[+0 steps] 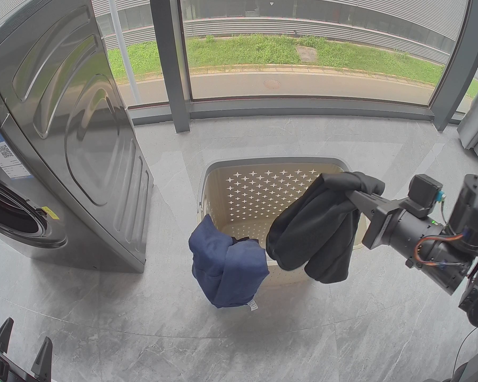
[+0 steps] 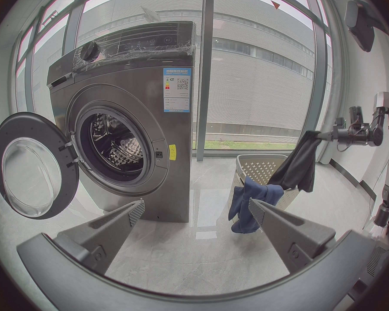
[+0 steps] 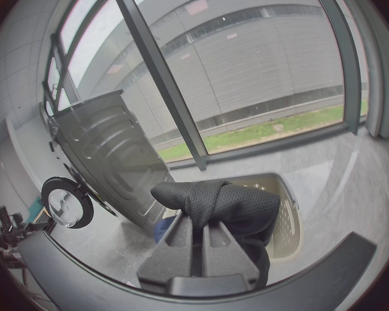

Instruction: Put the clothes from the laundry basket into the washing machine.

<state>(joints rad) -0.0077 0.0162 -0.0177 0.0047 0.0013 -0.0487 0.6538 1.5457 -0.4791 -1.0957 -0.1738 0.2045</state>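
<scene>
A pale grey, marble-veined tiled floor [image 1: 313, 340] spreads across the lower and middle of the head view, running up to the window frame [image 1: 302, 108] in the upper part. A grey front-loading washing machine [image 1: 74, 133] stands on it at the left edge. A beige laundry basket [image 1: 260, 187] with star-shaped holes stands at centre, apart from the machine, with bare tile between them.

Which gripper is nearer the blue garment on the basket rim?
Right. Right gripper, holding a black garment, is by the beige basket near the blue garment; left gripper far off.
</scene>
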